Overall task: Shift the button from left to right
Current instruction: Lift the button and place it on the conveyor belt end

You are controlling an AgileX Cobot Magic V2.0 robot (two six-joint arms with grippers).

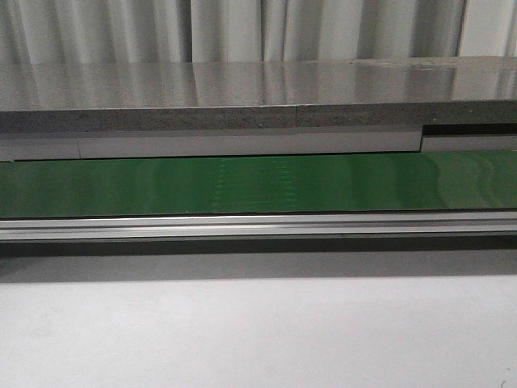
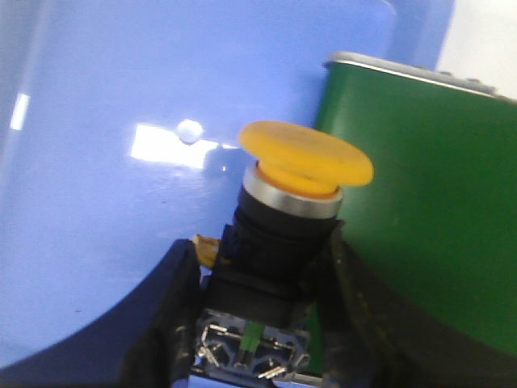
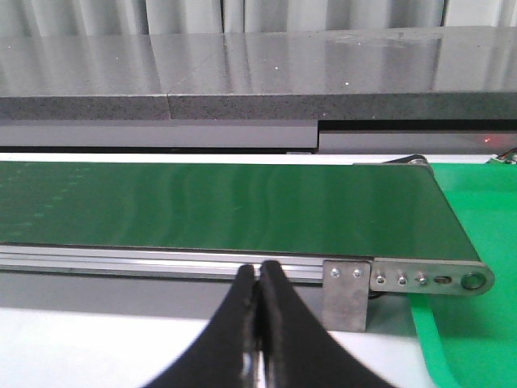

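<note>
A: While the left gripper (image 2: 258, 323) was clamped on the button (image 2: 287, 210), yellow cap up, it hung over a blue tray (image 2: 105, 162) beside the green belt's (image 2: 420, 194) end.

B: And the right gripper (image 3: 258, 323)?

A: Pinched together, empty, near the belt's right end.

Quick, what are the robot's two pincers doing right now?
Left pincer: closed on the yellow push-button.
Right pincer: closed, holding nothing.
</note>
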